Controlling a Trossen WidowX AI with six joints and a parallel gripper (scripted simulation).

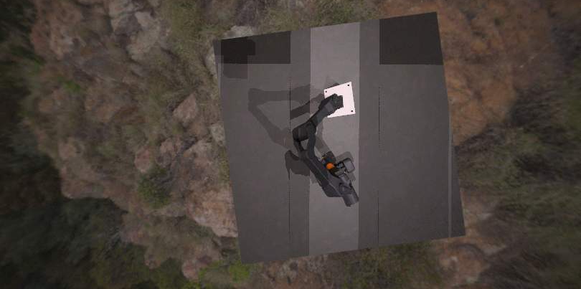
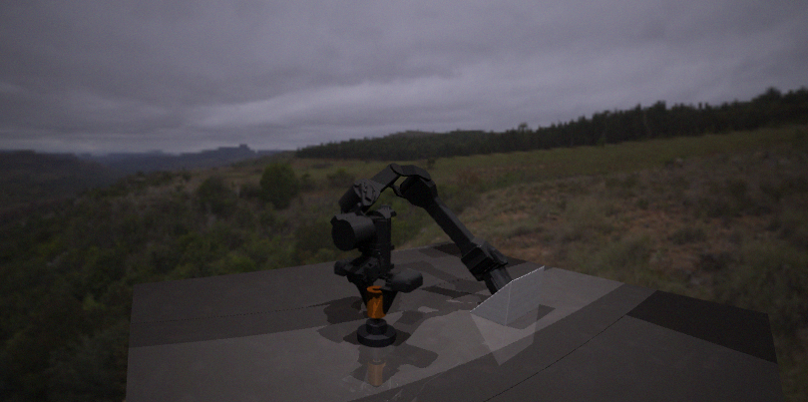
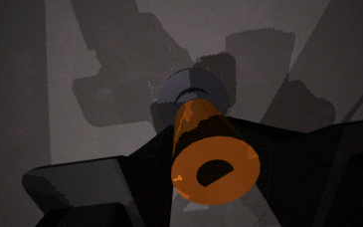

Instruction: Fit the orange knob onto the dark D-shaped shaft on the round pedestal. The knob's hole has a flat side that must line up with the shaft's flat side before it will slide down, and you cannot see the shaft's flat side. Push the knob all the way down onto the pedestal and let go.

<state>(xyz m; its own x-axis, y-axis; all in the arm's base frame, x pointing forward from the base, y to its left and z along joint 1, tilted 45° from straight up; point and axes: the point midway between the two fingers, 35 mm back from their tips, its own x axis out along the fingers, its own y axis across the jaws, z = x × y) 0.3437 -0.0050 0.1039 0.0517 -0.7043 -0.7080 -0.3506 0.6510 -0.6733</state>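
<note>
The orange knob [image 1: 330, 166] [image 2: 375, 304] [image 3: 249, 176] is a tall cylinder, roughly upright. My gripper [image 2: 375, 309] [image 3: 199, 125] is shut on it, with a dark finger on each side. The round dark pedestal [image 2: 376, 336] [image 3: 174, 89] is directly below the knob. In the exterior view a narrower dark part shows between the knob's lower end and the pedestal's wide base, so the knob is above the base. In the wrist view the knob's top shows a dark D-shaped hole with its flat side toward the lower right. I cannot see the shaft's flat side or tell whether it is inside the hole.
A white square plate [image 1: 348, 104] [image 2: 525, 298] with small dark dots stands tilted by the arm's base. The arm arches from there over the grey table [image 1: 414, 144] [image 2: 237, 365]. Dark shadows and lighter bands cross the table top.
</note>
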